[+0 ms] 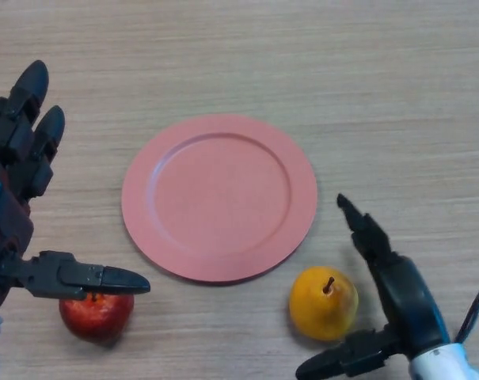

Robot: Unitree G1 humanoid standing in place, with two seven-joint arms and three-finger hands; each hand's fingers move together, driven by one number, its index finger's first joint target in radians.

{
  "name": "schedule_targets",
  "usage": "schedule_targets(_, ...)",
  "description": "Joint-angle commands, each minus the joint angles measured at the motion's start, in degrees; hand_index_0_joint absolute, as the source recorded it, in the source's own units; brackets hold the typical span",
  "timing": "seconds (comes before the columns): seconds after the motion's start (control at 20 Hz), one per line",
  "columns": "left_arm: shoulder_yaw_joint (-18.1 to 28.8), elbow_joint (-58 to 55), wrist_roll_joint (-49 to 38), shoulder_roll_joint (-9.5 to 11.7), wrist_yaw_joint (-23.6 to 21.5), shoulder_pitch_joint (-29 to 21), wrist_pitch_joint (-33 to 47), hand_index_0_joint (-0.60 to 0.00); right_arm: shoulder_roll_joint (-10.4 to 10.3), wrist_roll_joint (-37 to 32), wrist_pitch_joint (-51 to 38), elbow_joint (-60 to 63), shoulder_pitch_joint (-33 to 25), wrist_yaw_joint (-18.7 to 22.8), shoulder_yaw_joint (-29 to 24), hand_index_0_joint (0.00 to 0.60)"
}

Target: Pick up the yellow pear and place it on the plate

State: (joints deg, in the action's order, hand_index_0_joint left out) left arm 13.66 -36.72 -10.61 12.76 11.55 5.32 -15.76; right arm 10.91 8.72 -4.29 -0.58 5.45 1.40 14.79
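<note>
Fingers of the right hand (401, 293) spread wide, the yellow pear (324, 304) inside its span; an off-centre squeeze could roll it across the table.

A single head camera looks steeply down, from close above, onto a light wood-grain table (382, 71) before the robot.

Yellow pear (323, 304) upright, stem up, just beside empty pink plate (219, 197)
</note>
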Motion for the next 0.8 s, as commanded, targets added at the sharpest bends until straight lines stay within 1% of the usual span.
schedule_targets(0.05,2.8,-2.2,-1.3,1.5,0.1,-1.2,9.4,0.000,0.0,1.3,-7.2,-2.5,-1.5,2.6,0.0,0.100)
schedule_targets(0.1,2.8,-2.2,-1.2,1.5,0.0,-1.2,9.4,0.000,0.0,1.5,-6.8,-2.5,-1.4,3.0,0.2,0.199)
schedule_targets(0.15,2.7,-2.2,-1.2,1.5,-0.1,-1.2,9.5,0.000,0.0,2.2,-5.5,-2.6,-1.1,3.7,0.6,0.350)
schedule_targets(0.2,2.8,-2.1,-1.2,1.5,-0.2,-1.1,9.3,0.000,0.0,3.1,-3.9,-2.9,-0.6,4.4,0.6,0.449)
schedule_targets(0.25,2.9,-2.1,-1.4,1.4,-0.5,-1.1,9.0,0.000,0.0,4.1,-2.1,-2.9,-0.3,6.3,0.5,0.600)
schedule_targets(0.35,2.8,-2.0,-1.3,1.3,-1.3,-1.1,9.1,0.000,0.0,3.4,-1.6,-3.4,-0.3,6.5,0.3,0.600)
schedule_targets(0.6,2.5,-2.7,-0.8,1.2,-1.9,-1.1,8.8,0.000,0.0,1.6,0.0,-6.7,0.0,5.5,-0.8,0.600)
schedule_targets(0.7,2.5,-2.9,-0.9,1.1,-2.2,-1.0,8.6,0.000,0.0,0.2,1.7,-9.3,0.2,4.9,-1.0,0.600)
schedule_targets(0.8,2.1,-2.8,-0.7,0.8,-2.6,-0.8,9.3,0.000,0.0,-2.9,5.4,-13.8,0.3,4.1,-0.8,0.600)
